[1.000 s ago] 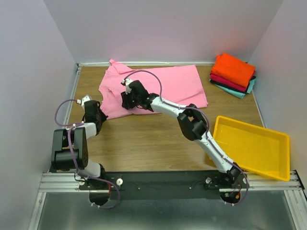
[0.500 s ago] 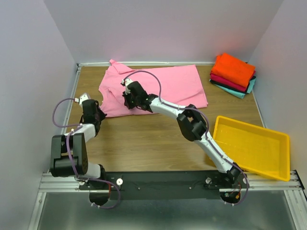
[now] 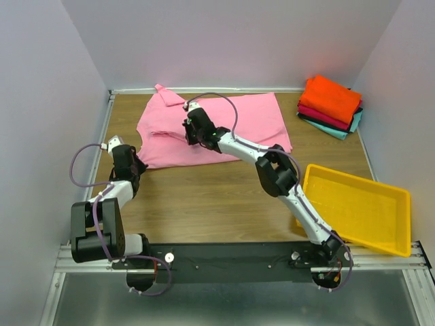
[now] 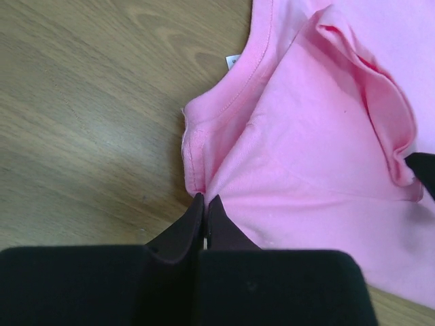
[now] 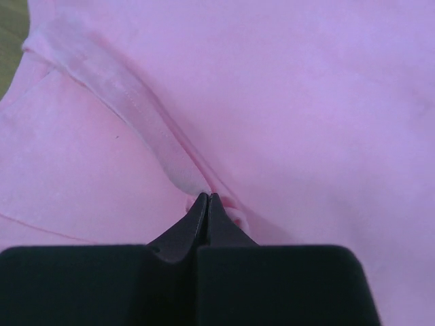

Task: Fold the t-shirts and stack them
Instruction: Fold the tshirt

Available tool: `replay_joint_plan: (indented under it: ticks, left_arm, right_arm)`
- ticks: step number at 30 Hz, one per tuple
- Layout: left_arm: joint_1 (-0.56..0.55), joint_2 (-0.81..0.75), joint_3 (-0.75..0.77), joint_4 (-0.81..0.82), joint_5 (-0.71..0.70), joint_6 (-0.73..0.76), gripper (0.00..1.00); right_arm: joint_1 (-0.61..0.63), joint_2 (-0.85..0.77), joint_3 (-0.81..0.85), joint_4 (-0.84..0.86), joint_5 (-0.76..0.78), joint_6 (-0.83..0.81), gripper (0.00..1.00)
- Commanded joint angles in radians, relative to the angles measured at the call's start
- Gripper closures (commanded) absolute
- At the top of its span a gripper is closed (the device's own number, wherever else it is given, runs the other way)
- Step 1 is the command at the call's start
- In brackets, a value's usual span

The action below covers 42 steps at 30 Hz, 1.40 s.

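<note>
The light pink t-shirt (image 3: pixel 231 122) lies spread on the wooden table at the back centre. My left gripper (image 3: pixel 138 165) is shut on the shirt's near left edge; in the left wrist view its jaws (image 4: pixel 204 199) pinch the cloth next to the collar seam (image 4: pixel 234 102). My right gripper (image 3: pixel 192 138) is shut on a raised fold near the shirt's left middle; in the right wrist view its jaws (image 5: pixel 207 197) pinch a hemmed fold (image 5: pixel 136 109). A stack of folded t-shirts (image 3: pixel 331 100), orange on top, then crimson, dark and teal, sits at the back right.
A yellow plastic tray (image 3: pixel 380 234) stands at the near right, beside the right arm. Walls close the table at the left, back and right. Bare wood (image 3: pixel 204 193) lies between the shirt and the arm bases.
My right gripper has moved back and to the right with the pinched fold. My left gripper has drawn the shirt's near left edge only a little to the left. The shirt lies more stretched out.
</note>
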Motion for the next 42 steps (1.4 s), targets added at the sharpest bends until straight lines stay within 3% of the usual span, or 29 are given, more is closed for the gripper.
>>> replay_joint_plan:
  ticks: [1, 13, 16, 17, 19, 21, 29, 30, 32, 33, 35, 42]
  left_arm:
    - [0.015, -0.020, -0.014, -0.008, -0.023, 0.016, 1.00]
    - [0.023, -0.021, -0.022, -0.002, -0.017, 0.015, 1.00]
    - [0.025, -0.026, -0.025, 0.000, -0.017, 0.013, 1.00]
    - [0.025, -0.026, -0.025, -0.002, -0.017, 0.012, 1.00]
    - [0.026, -0.035, -0.030, -0.003, -0.017, 0.010, 1.00]
    - [0.026, -0.041, -0.031, -0.006, -0.020, 0.010, 1.00]
    - [0.026, -0.133, -0.016, -0.044, -0.037, 0.025, 0.78]
    - [0.025, -0.159, -0.011, -0.054, -0.059, 0.024, 0.60]
    - [0.025, -0.187, -0.013, -0.057, -0.075, 0.024, 0.48]
    - [0.026, -0.210, -0.013, -0.057, -0.090, 0.024, 0.35]
    - [0.025, -0.231, -0.013, -0.060, -0.107, 0.030, 0.25]
    - [-0.032, -0.334, 0.012, -0.034, -0.155, 0.058, 0.14]
  right_arm:
    - [-0.042, -0.060, 0.027, 0.005, 0.025, 0.046, 0.98]
    - [-0.124, 0.021, 0.162, 0.013, -0.059, 0.097, 0.97]
    - [-0.139, 0.052, 0.214, 0.012, -0.068, 0.101, 0.73]
    - [-0.141, 0.054, 0.214, 0.012, -0.067, 0.104, 0.47]
    - [-0.147, 0.037, 0.202, 0.012, -0.067, 0.106, 0.21]
    - [-0.150, 0.006, 0.145, 0.013, -0.064, 0.103, 0.16]
    - [-0.159, -0.263, -0.212, 0.018, 0.054, 0.038, 0.11]
    - [-0.163, -0.328, -0.290, 0.021, 0.077, 0.037, 0.11]
    - [-0.182, -0.386, -0.375, 0.025, 0.102, 0.040, 0.10]
    - [-0.190, -0.449, -0.412, 0.032, 0.108, 0.043, 0.10]
    - [-0.223, -0.509, -0.525, 0.038, 0.120, 0.049, 0.09]
    - [-0.324, -0.687, -0.781, 0.051, 0.175, 0.080, 0.05]
